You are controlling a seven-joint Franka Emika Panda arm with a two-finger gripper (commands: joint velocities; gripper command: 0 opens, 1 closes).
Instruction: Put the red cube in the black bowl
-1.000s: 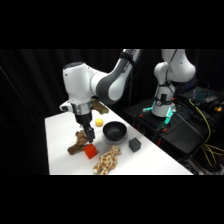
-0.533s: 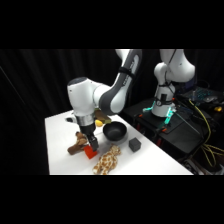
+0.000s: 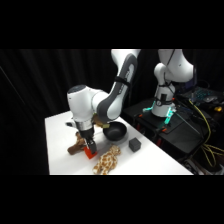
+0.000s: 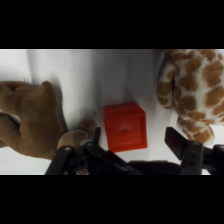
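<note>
The hand (image 4: 133, 140) is down over the red cube (image 4: 125, 126), its fingers (image 4: 176, 140) spread apart either side, not yet gripping. The cube sits on the white bench (image 3: 57, 137) between a brown plush toy (image 4: 32, 120) and a spotted giraffe toy (image 4: 195, 90); the black bowl (image 3: 115, 132) stands near, behind

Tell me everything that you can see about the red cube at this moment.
The red cube is a small block of plain bright red-orange, with smooth matte faces and slightly rounded edges. It sits flat on the white table, not lifted. The open gripper straddles it, one finger on each side, with gaps visible. A brown plush toy lies to one side and a spotted giraffe toy to the other; neither clearly touches it. It is outside the black bowl.
</note>
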